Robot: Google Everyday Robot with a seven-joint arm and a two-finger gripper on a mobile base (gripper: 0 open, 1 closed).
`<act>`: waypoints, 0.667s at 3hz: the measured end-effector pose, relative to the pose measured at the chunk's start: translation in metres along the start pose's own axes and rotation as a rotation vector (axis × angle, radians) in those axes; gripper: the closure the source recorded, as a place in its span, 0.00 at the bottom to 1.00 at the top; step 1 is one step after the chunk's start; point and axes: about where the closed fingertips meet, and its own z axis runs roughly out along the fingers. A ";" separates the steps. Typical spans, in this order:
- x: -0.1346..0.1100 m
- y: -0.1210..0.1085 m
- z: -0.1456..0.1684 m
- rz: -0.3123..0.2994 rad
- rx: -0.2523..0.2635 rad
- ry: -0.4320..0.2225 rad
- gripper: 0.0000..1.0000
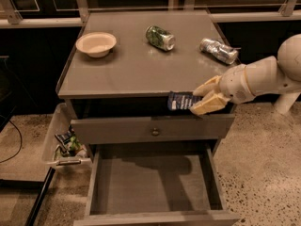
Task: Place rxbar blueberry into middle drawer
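Observation:
My gripper [203, 98] reaches in from the right and is shut on the rxbar blueberry [181, 100], a dark navy wrapper with white lettering. It holds the bar in the air just past the front edge of the cabinet top, above the closed drawer front with the round knob [154, 132]. The middle drawer [153, 185] is pulled out below, a wide grey box with a flat floor and low side walls. The bar hangs above the drawer's back right part.
On the grey cabinet top [122, 74] stand a cream bowl [96, 43] at the back left, a green can [160, 37] on its side and a silver can [218, 50] on its side at the right. A white bin [63, 142] with packets hangs at the cabinet's left side.

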 end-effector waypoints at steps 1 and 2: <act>0.024 0.023 -0.008 0.027 -0.002 0.016 1.00; 0.027 0.029 -0.005 -0.001 -0.012 0.040 1.00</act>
